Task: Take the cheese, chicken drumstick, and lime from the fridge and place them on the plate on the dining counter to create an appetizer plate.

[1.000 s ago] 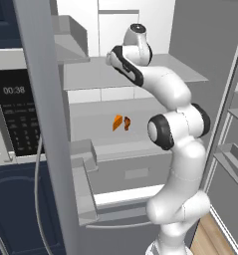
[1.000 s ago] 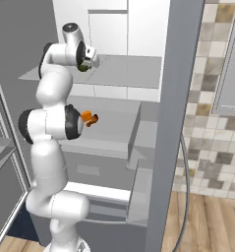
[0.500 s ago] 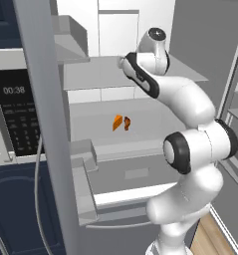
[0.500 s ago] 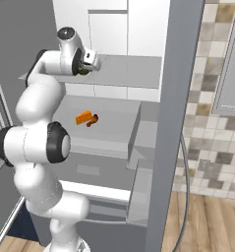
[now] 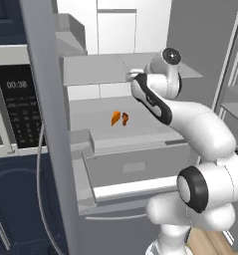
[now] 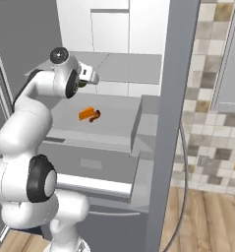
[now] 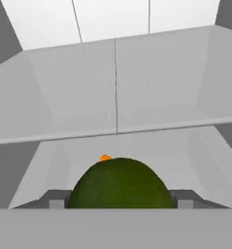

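Dark green and smooth, the lime (image 7: 121, 184) sits between the two finger tips of the gripper (image 7: 118, 198), which is closed on it at a fairly wide spread. It is round, so it has no long axis and points nowhere; its lower half is cut off at the bottom of the hand view. In the right base view only a sliver of green (image 6: 80, 83) shows at the hand, at about 3 o'clock from the white wrist.

At 12 o'clock just over the lime's crown, a speck of orange peeks out: the cheese (image 7: 105, 158) (most of it hidden behind the lime). In the base views the cheese wedge (image 5: 115, 118) lies on a lower grey shelf of the fridge (image 5: 140, 144), with the reddish-brown chicken drumstick (image 5: 125, 118) just beside it at 3 o'clock; whether they touch is hard to tell. From the right, the drumstick (image 6: 94, 116) lies at 4 o'clock of the wedge (image 6: 86, 113).

The gripper hangs above and apart from that pair, level with the upper shelf (image 6: 129, 66).
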Available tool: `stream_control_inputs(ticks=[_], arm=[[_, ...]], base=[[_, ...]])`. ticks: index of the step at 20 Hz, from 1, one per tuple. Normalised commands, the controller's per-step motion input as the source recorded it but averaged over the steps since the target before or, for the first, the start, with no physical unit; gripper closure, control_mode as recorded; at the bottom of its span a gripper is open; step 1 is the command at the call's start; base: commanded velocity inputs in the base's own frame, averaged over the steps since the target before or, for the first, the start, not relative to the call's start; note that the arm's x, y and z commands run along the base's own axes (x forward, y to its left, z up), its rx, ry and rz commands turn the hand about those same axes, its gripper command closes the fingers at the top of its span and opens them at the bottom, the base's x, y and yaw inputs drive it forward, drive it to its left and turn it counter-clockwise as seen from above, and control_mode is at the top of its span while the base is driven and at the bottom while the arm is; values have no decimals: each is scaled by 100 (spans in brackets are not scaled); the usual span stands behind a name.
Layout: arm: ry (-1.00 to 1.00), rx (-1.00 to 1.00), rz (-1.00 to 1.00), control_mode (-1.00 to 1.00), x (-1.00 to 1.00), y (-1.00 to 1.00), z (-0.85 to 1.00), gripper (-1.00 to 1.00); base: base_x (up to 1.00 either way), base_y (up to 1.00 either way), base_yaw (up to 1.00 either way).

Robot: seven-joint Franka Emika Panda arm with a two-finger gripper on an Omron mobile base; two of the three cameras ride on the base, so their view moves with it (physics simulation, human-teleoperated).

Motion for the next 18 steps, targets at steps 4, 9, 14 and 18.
stream_control_inputs(ticks=[4,9,14,18], arm=[[0,0,0,100,0,0,0,100],[0,0,0,100,0,0,0,100],[0,0,0,100,0,0,0,100],[0,0,0,100,0,0,0,100]], base=[[-94,-8,0],[-91,-6,3],[-38,-22,26],[-16,-52,46]])
